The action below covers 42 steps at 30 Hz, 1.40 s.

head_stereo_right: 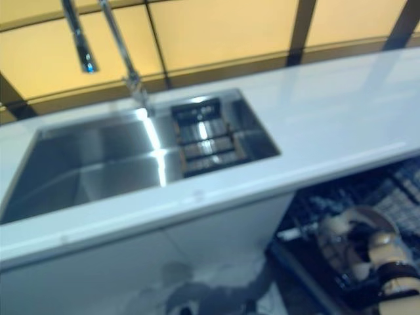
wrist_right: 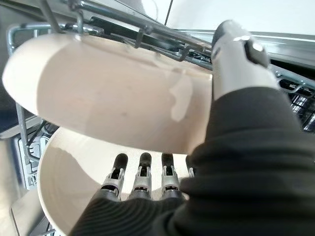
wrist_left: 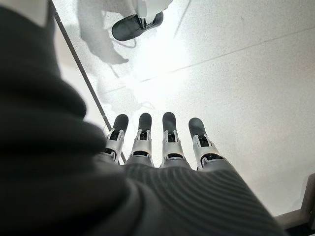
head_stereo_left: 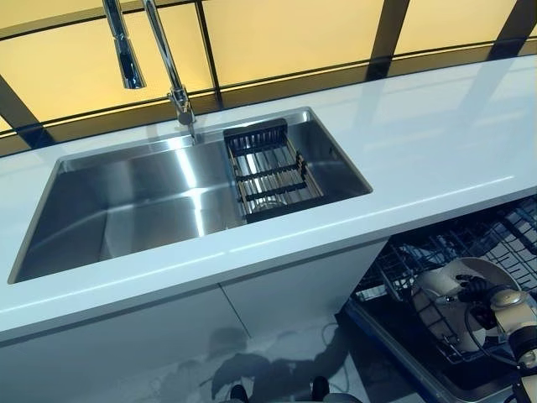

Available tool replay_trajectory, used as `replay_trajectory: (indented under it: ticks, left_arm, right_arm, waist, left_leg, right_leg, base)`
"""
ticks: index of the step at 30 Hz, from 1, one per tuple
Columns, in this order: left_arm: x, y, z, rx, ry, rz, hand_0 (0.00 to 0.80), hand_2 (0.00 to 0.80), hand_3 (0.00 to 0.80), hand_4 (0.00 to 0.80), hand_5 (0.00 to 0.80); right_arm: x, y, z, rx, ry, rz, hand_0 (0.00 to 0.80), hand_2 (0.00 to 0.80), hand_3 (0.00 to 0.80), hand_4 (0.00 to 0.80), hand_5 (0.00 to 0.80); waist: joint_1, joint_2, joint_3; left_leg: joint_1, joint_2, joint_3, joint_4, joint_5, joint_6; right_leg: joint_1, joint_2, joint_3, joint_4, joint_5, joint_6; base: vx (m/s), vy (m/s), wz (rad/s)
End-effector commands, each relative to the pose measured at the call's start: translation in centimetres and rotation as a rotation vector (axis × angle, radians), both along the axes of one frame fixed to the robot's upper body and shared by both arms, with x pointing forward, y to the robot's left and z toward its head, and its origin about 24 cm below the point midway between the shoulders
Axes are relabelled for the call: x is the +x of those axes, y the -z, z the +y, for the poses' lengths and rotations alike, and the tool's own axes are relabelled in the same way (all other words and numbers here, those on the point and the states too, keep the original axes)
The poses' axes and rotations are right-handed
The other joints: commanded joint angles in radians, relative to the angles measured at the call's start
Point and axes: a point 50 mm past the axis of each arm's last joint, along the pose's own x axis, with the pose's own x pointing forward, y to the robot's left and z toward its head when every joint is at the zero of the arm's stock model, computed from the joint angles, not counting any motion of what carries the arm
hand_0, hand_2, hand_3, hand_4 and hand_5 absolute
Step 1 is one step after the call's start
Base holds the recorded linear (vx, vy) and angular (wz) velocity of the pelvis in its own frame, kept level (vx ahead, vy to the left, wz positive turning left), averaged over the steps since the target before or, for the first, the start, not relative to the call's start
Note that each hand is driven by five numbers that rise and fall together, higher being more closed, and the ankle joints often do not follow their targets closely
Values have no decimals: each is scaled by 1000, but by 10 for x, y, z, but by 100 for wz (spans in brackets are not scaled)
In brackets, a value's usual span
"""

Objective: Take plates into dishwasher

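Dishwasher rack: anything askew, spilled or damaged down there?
Nothing stands out. The right hand is letting go of a cream plate at the dishwasher rack, above a second plate. No chips or spills show. The sink holds only a black wire basket.

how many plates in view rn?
2. One plate by the open right hand in the dishwasher rack; second plate just beneath it, by the fingers. More may be hidden in the rack.

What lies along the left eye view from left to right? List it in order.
Sink → tap → black rack in the sink → bare counter → right hand, open at the plates in the dishwasher rack.
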Motion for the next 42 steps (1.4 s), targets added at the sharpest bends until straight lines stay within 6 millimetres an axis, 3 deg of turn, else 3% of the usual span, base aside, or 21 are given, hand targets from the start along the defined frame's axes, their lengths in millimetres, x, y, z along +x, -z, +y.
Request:
replay_trajectory:
  ticks: [1,7,18,22,29,34,37,38,40,42]
  left_arm:
    - [9,-6,13,71,77,40,0,0,0,0,0]
    - [6,-7,17,67,72,38,0,0,0,0,0]
    - [1,-14,32,88,73,49,0,0,0,0,0]
    - [-2,-15,36,95,75,50,0,0,0,0,0]
    - [-4,-17,39,136,113,75,0,0,0,0,0]
    - [-15,-16,39,141,66,128,0,0,0,0,0]
    - [-19,-16,41,164,10,125,0,0,0,0,0]
    - [-17,-17,42,170,6,114,0,0,0,0,0]
    - [-7,-20,48,170,26,65,0,0,0,0,0]
    - [4,-24,51,160,67,32,0,0,0,0,0]
  right_arm:
    - [30,-27,7,-22,-35,-115,0,0,0,0,0]
    - [27,-46,-8,-57,2,-150,0,0,0,0,0]
    - [8,-123,-56,-129,119,-297,0,0,0,0,0]
    - [-3,-139,-68,-158,148,-329,0,0,0,0,0]
    - [2,-151,-62,-131,104,-378,0,0,0,0,0]
    - [12,-158,-54,-112,54,-402,0,0,0,0,0]
    - [7,-158,-59,-110,113,-421,0,0,0,0,0]
    - [3,-162,-63,-117,144,-444,0,0,0,0,0]
    - [-15,-178,-82,-147,262,-504,0,0,0,0,0]
    - [-34,-181,-97,-156,329,-515,0,0,0,0,0]
  waist:
    - [4,-74,-1]
    - [-4,-85,-2]
    - [-34,-120,-13]
    - [-42,-127,-20]
    - [-51,-137,-21]
    - [-34,-136,9]
    - [-25,-127,18]
    - [-17,-122,22]
    - [-27,-142,34]
    - [-55,-140,26]
  left_leg:
    - [58,23,-18,-2,-55,-5]
    - [60,24,-14,-2,-54,-5]
    - [74,26,5,-2,-60,-4]
    - [77,26,12,-2,-63,-2]
    - [91,26,16,18,-78,6]
    - [67,57,-40,111,-108,8]
    - [68,90,-53,36,-17,-20]
    - [41,104,-47,11,39,-47]
    - [-20,93,41,99,17,-58]
    - [19,67,89,151,-17,-53]
  right_leg:
    - [-4,-98,-1,3,11,110]
    - [-6,-93,5,3,13,110]
    - [-1,-78,24,3,16,111]
    - [-1,-73,31,3,13,109]
    - [-1,-69,49,17,8,97]
    - [-18,-35,23,150,-81,39]
    - [8,-14,-10,120,-75,33]
    - [24,-5,-17,91,-67,38]
    - [11,-31,-69,60,-38,42]
    - [-10,-38,-109,40,-11,33]
  base:
    - [0,0,0]
    - [0,0,0]
    - [5,5,-3]
    - [14,8,-9]
    - [-3,-64,-7]
    - [17,-204,-11]
    - [28,-164,7]
    - [-205,-152,20]
    - [-348,-124,27]
    - [-335,-7,54]
